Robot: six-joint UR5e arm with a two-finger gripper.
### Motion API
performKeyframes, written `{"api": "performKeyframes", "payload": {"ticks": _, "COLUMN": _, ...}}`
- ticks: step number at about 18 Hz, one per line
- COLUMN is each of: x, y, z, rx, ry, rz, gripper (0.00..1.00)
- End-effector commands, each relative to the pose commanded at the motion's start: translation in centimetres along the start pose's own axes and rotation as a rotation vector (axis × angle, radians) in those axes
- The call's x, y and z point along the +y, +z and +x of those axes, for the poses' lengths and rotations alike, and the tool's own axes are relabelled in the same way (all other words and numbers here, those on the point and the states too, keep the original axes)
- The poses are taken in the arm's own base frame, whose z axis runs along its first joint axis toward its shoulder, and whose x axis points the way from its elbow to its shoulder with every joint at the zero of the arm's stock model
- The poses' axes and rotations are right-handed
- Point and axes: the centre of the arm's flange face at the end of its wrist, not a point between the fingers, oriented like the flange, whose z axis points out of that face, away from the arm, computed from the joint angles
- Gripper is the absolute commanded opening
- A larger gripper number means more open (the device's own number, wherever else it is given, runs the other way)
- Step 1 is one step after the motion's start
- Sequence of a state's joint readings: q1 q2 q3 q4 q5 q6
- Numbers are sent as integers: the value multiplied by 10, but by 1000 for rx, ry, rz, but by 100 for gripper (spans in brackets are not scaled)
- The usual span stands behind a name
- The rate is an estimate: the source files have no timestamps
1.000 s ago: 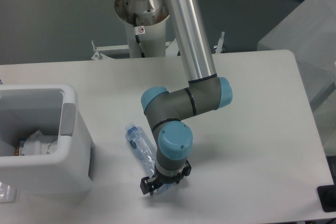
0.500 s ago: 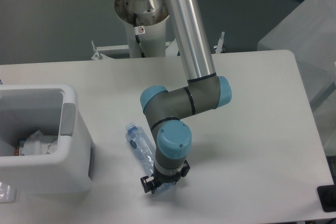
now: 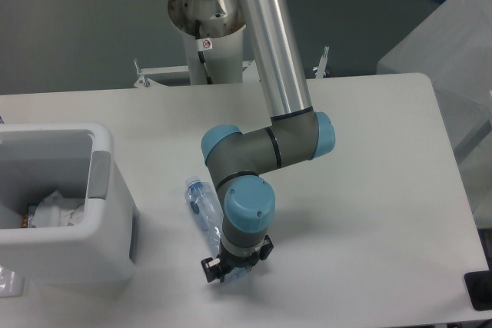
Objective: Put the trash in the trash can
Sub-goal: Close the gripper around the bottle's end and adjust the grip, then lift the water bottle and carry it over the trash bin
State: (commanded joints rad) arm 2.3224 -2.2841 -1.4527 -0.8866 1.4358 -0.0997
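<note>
Tool [image 3: 224,270] low over bottle [image 3: 201,207] end, fingers apart; can't tell if pinching.

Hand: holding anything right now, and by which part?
Cannot be told. The hand is at the lower end of the bottle, but the wrist hides the fingers.

Trash can [image 3: 108,213] at table [image 3: 369,190] left edge; bottle [image 3: 201,203] right of it, under end effector [image 3: 228,265].

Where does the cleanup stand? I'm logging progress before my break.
Crumpled white waste already lies inside the trash can. In hand: the gripper is down over the near end of the bottle, which lies on the table. Left: lifting and dropping it in.
</note>
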Motion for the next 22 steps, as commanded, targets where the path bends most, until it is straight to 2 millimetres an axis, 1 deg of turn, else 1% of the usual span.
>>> {"api": "performKeyframes", "payload": {"ticks": 6, "x": 0, "y": -3, "z": 1, "rx": -1, "ry": 3, "rz": 1, "gripper": 63}}
{"api": "performKeyframes", "payload": {"ticks": 8, "x": -1, "y": -12, "z": 1, "rx": -2, "ry": 7, "rz": 15, "gripper": 63}}
{"api": "performKeyframes", "payload": {"ticks": 10, "x": -2, "y": -31, "z": 4, "rx": 3, "ry": 12, "rz": 44, "gripper": 63}}
{"api": "performKeyframes", "payload": {"ticks": 12, "x": -8, "y": -62, "z": 6, "rx": 9, "ry": 19, "rz": 97, "gripper": 63}}
{"api": "performKeyframes", "payload": {"ticks": 15, "x": -22, "y": -128, "z": 10, "rx": 20, "ry": 24, "rz": 209, "gripper": 63}}
{"api": "performKeyframes", "payload": {"ticks": 17, "x": -29, "y": -163, "z": 4, "rx": 23, "ry": 8, "rz": 267, "gripper": 63}}
{"api": "performKeyframes", "payload": {"ticks": 19, "x": -31, "y": -199, "z": -1, "rx": 28, "ry": 2, "rz": 340, "gripper": 63}}
{"api": "performKeyframes", "payload": {"ticks": 21, "x": -27, "y": -235, "z": 3, "rx": 34, "ry": 18, "rz": 428, "gripper": 63}}
{"api": "performKeyframes", "payload": {"ticks": 22, "x": -23, "y": -258, "z": 6, "rx": 38, "ry": 27, "rz": 484, "gripper": 63}}
